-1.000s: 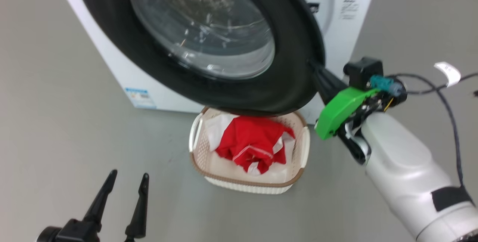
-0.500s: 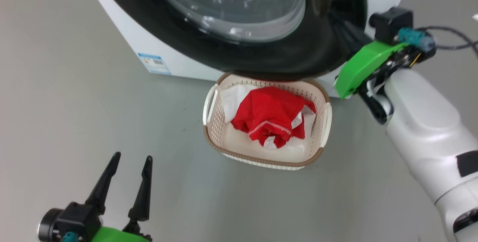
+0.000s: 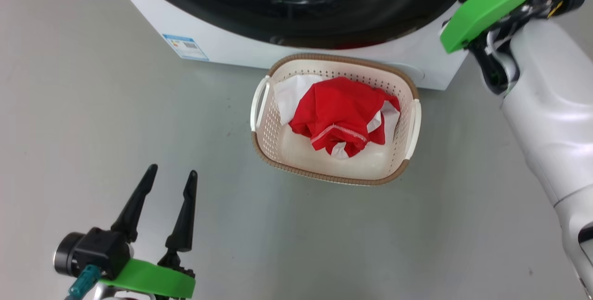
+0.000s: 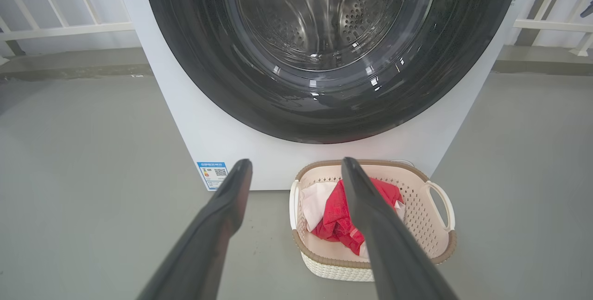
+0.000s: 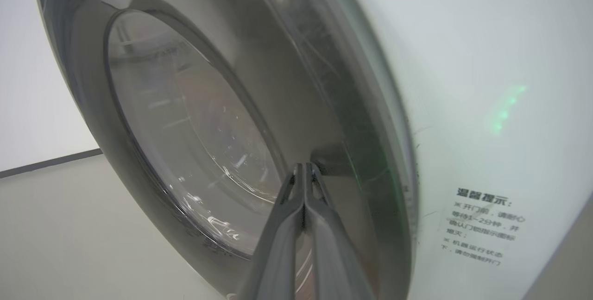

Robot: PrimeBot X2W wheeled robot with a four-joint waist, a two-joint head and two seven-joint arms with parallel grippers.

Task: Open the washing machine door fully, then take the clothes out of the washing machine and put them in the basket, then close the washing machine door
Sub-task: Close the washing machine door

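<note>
At the foot of the machine (image 3: 222, 47), head view: the basket (image 3: 333, 58) stands just beside the front panel, its long axis running along that panel. The clothes (image 3: 340, 110) are heaped inside it, soft, light and limp; that step looks done. The door (image 3: 407, 13) lies above the basket, at the view's top edge. Your left gripper (image 3: 172, 170) sits low and left, well apart from the basket, fingers spread and empty. The right forearm (image 3: 546, 96) reaches up toward the door's right side. Left wrist view: the door faces you square-on, flat to the machine front or very nearly so; you cannot tell whether it has latched. Being round, it has no long axis, and its glass bowl points into the drum. Right wrist view: your right gripper (image 5: 304, 166) has its fingers pressed together, gripping nothing, tips at the black rim near its inner edge. Judgement: the door is rigid and fairly heavy and its glossy rim is slippery, so push squarely on the rim there, never on the glass.
</note>
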